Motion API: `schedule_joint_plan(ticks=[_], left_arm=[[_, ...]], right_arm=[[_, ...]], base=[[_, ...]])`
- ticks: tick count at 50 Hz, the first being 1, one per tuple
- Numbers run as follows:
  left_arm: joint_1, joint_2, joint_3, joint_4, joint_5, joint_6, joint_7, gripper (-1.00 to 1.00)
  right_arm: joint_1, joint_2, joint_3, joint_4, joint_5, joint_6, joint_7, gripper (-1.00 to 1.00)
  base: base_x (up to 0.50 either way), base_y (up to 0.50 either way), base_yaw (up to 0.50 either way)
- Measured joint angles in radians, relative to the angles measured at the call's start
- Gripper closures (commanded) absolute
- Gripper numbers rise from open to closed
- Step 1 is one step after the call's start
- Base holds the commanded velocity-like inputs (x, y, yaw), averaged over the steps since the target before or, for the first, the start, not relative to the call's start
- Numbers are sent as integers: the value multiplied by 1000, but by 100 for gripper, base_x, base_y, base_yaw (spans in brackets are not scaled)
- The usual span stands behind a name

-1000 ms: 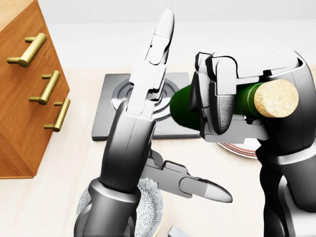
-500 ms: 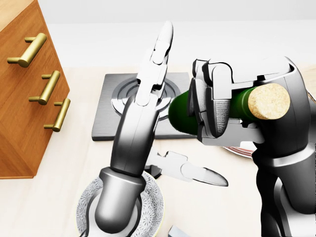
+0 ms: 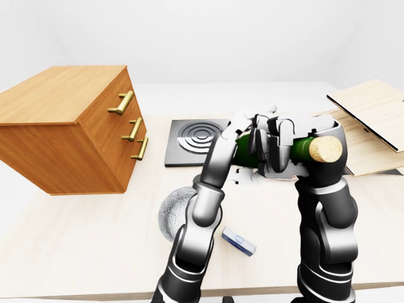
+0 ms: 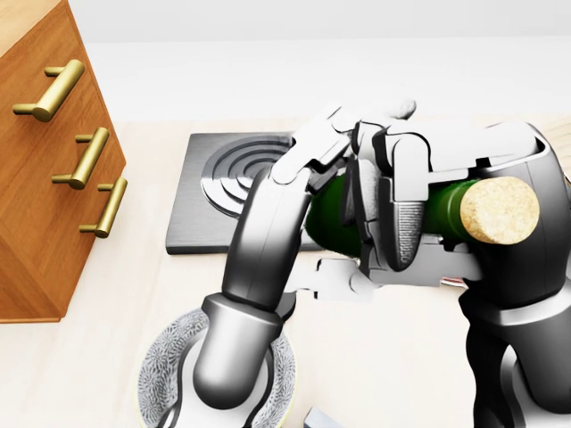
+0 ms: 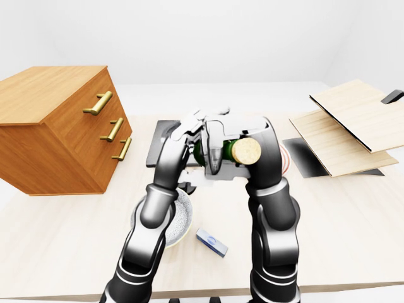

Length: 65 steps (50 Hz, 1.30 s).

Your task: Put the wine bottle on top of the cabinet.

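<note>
My left hand (image 4: 343,143) has swung down from upright onto the wine bottle (image 4: 335,209), fingers curling over its green body. My right hand (image 4: 401,214) grips the neck, bottle sideways above the table (image 3: 76,240), right of the cabinet (image 3: 63,126).

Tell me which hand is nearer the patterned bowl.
Left. The left hand reaches up beside the wine bottle, with its forearm passing over the patterned bowl in the head view. The right hand, shut on the bottle, sits farther right.
</note>
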<state>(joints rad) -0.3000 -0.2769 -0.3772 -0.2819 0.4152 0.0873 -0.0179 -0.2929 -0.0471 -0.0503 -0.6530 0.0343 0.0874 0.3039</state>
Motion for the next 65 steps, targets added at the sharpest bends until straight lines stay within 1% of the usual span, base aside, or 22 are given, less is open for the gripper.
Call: schedule_joint_plan(ticks=[3,6,12,26,31,33,34,35,42,49,52,57,59,60,62,65], left_arm=[[-3,-1,1,6,-2,0,3,98],[-11,-3,-1,17,-10,0,1,98],[-52,-5,-1,47,-13,0,-13,98],[-66,-3,15,98,-49,0,-21,98],[-72,-1,19,109,-56,0,-22,99],[-75,-1,20,111,-57,0,-23,99],[-78,-1,22,113,-58,0,-20,98],[-76,0,25,115,-60,0,-18,99],[-48,12,44,131,-87,0,-17,99],[-39,22,60,136,-103,0,-18,98],[-38,24,65,135,-106,0,-19,98],[-45,29,77,125,-112,0,-22,98],[-50,31,82,114,-113,0,-25,98],[-52,32,84,106,-114,0,-26,98],[-58,35,89,86,-115,0,-30,98],[-70,41,99,50,-121,0,-37,98]], right_arm=[[7,1,1,-6,0,0,8,100],[19,2,13,-14,0,0,-7,100],[32,2,26,-31,-3,0,-14,100],[39,-5,33,3,-13,0,-44,100],[41,-4,29,9,-14,0,-31,100],[38,-4,26,11,-13,0,-25,68],[36,-4,24,12,-9,0,-24,-29],[33,-5,24,0,-4,0,-43,-100],[25,-10,13,-126,46,0,-139,-100],[89,-27,-13,-253,90,0,-191,-100],[145,-75,-37,-290,165,0,-245,-100],[307,-236,-97,-332,360,0,-385,-100],[377,-282,-124,-343,420,0,-418,-100],[409,-297,-137,-348,443,0,-429,-100],[468,-305,-163,-356,473,0,-432,-100],[533,-277,-207,-365,492,0,-402,-100]], base=[[0,0,0],[0,0,0],[0,0,0],[0,0,0],[0,0,0],[0,0,0],[0,0,0],[0,0,0],[0,0,0],[0,0,0],[0,0,0],[0,0,0],[0,0,0],[0,0,0],[0,0,0],[0,0,0]])
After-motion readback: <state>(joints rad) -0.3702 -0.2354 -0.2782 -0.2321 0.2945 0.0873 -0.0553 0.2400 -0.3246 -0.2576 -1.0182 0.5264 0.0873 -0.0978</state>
